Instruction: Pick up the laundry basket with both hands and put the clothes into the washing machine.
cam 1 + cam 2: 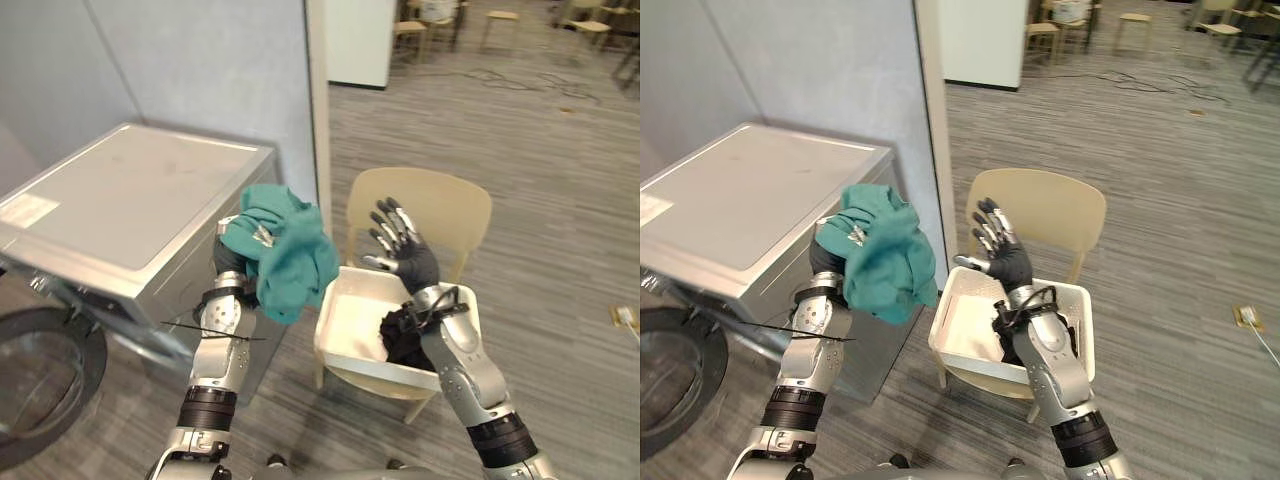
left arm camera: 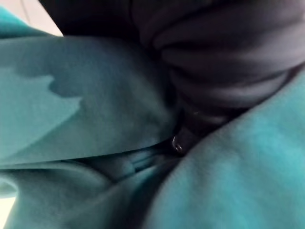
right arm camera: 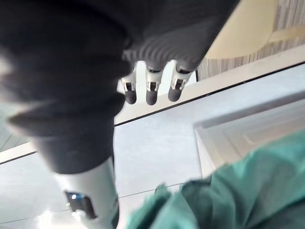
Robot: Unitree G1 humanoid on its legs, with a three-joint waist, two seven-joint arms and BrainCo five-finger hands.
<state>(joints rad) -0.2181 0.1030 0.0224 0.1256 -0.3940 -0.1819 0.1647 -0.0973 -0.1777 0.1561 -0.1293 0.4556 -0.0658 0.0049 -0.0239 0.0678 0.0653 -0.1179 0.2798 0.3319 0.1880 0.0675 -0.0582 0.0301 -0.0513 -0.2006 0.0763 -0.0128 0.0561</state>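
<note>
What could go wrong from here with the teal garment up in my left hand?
1. The garment is gripped in the left hand, high beside the washer. It may slide to the floor before reaching the low open door.
2. The right hand hovers open over the basket on the chair. A careless swing could knock the basket, which holds dark clothes, off the seat.

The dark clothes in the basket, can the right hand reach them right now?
Probably yes: the right hand is open and empty, raised above the basket, and the dark clothes lie uncovered beneath its wrist.
</note>
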